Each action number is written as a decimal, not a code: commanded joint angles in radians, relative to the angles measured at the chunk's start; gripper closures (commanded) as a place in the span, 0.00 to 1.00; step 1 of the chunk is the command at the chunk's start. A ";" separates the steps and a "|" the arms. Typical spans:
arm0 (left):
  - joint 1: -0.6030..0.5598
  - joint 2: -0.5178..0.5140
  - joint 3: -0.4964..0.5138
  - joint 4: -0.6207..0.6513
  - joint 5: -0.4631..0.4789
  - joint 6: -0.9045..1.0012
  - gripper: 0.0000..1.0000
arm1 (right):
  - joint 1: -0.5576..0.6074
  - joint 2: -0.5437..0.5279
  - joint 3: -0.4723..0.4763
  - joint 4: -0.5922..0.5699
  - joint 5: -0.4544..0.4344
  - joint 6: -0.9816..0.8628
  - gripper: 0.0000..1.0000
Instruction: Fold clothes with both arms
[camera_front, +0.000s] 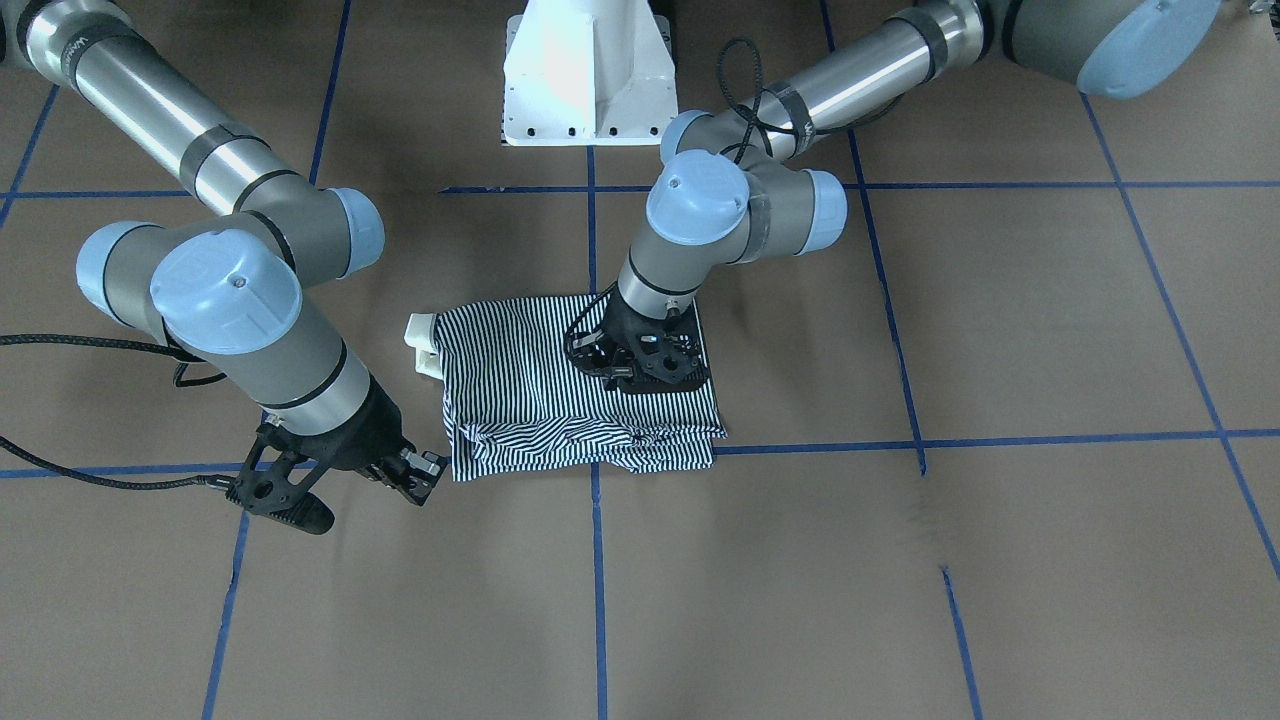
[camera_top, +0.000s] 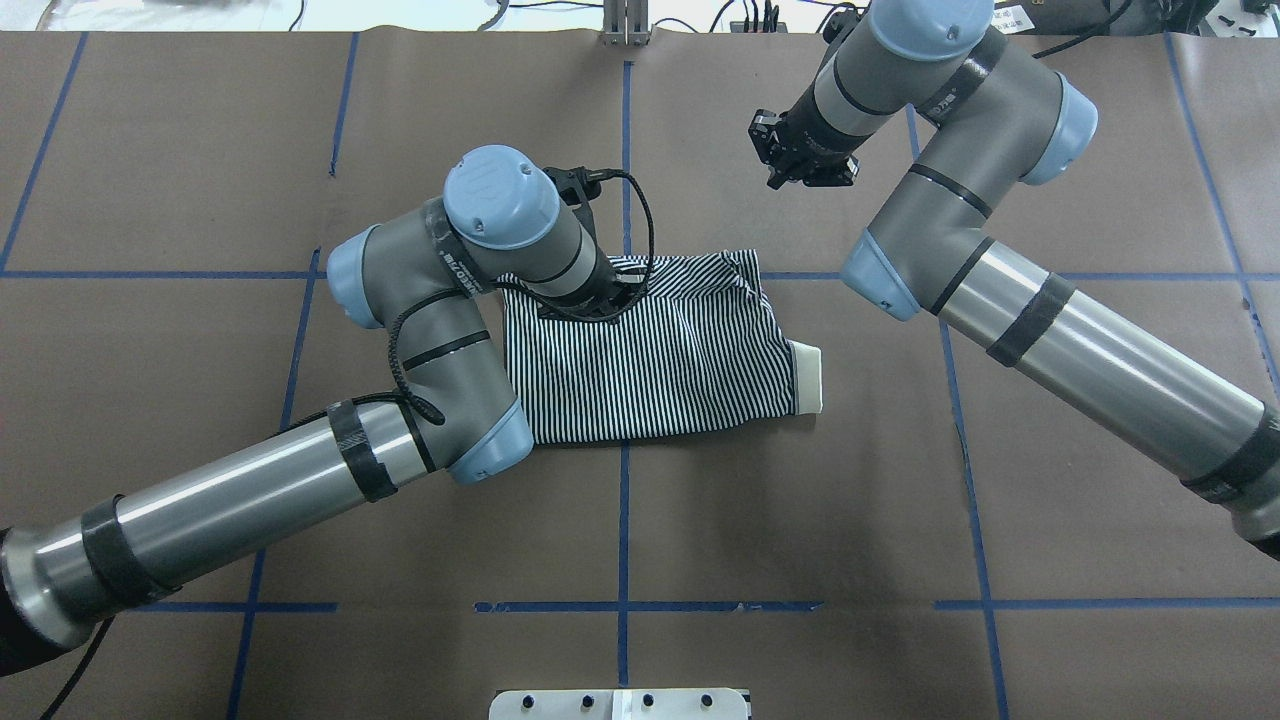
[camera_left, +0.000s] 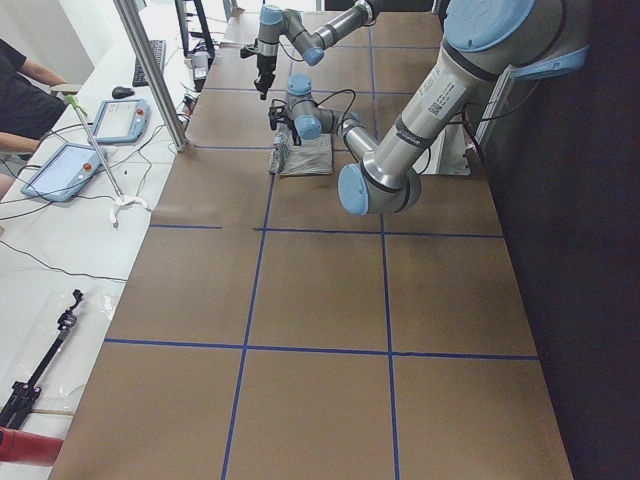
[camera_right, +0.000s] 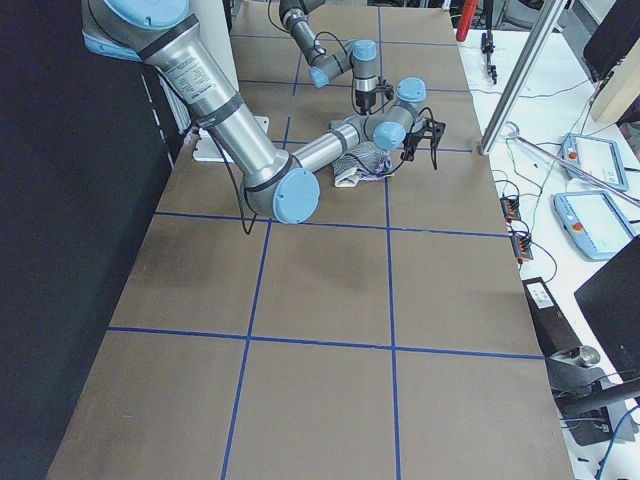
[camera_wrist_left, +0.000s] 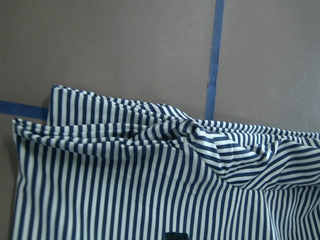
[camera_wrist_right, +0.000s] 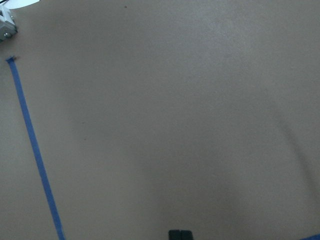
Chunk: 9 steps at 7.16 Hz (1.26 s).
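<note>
The striped polo shirt (camera_front: 520, 390) lies folded into a rough rectangle at the table's middle, also in the overhead view (camera_top: 680, 370). Its cream collar (camera_top: 808, 375) sticks out on the side toward my right arm. The far edge is bunched in wrinkles (camera_wrist_left: 210, 145). My left gripper (camera_front: 630, 378) is down on the shirt's left part, its tips looking shut in the left wrist view (camera_wrist_left: 175, 235); I cannot tell if it pinches cloth. My right gripper (camera_top: 790, 165) is shut and empty, off the shirt beyond its far right corner, over bare table (camera_wrist_right: 180, 234).
The white pedestal base (camera_front: 590, 80) stands at the robot's side of the table. Blue tape lines (camera_top: 625, 520) cross the brown table. In the exterior left view an operators' bench with tablets (camera_left: 120, 115) runs along the left side of the table.
</note>
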<state>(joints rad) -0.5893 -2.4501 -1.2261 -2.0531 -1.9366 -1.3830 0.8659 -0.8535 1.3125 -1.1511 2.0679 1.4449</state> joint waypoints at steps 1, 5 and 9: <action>-0.010 -0.041 0.139 -0.130 0.074 0.028 1.00 | 0.002 -0.059 0.052 0.004 0.008 -0.003 1.00; -0.155 -0.041 0.166 -0.153 0.068 0.150 1.00 | 0.007 -0.071 0.057 0.004 0.008 -0.006 1.00; -0.320 0.231 -0.112 -0.140 -0.109 0.342 1.00 | 0.164 -0.244 0.120 -0.001 0.134 -0.282 1.00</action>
<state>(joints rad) -0.8501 -2.3575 -1.1999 -2.1963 -1.9966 -1.1408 0.9576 -1.0257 1.4136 -1.1501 2.1479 1.2895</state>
